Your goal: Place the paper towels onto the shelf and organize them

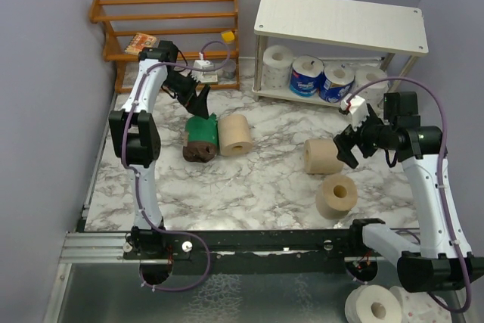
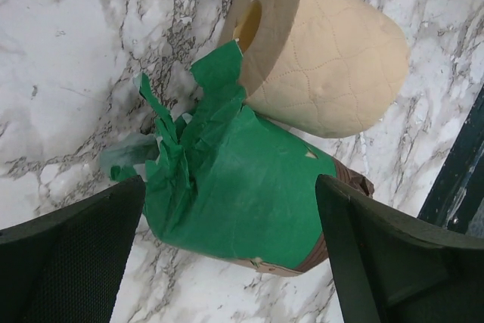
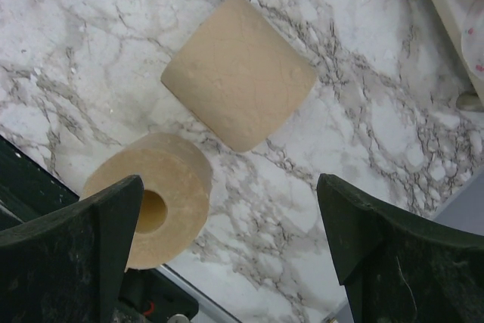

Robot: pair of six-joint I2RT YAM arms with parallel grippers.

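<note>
The green-wrapped pack (image 1: 201,135) lies on the marble table with a tan roll (image 1: 234,134) against its right side. My left gripper (image 1: 198,100) hovers just above the pack, open and empty. In the left wrist view the pack (image 2: 242,187) sits between the fingers, with the tan roll (image 2: 325,58) behind it. My right gripper (image 1: 348,141) is open and empty above two tan rolls: one on its side (image 1: 321,156) (image 3: 238,73), one on end (image 1: 336,196) (image 3: 162,202). The white shelf (image 1: 340,20) holds a white roll (image 1: 278,62), two blue-wrapped rolls (image 1: 306,75) and another white roll (image 1: 370,77) on its lower tier.
An orange-brown wooden rack (image 1: 166,17) stands at the back left with a small box (image 1: 140,41) and a bottle (image 1: 203,64) by it. White rolls (image 1: 374,308) lie off the table at the bottom right. The shelf's top board is bare.
</note>
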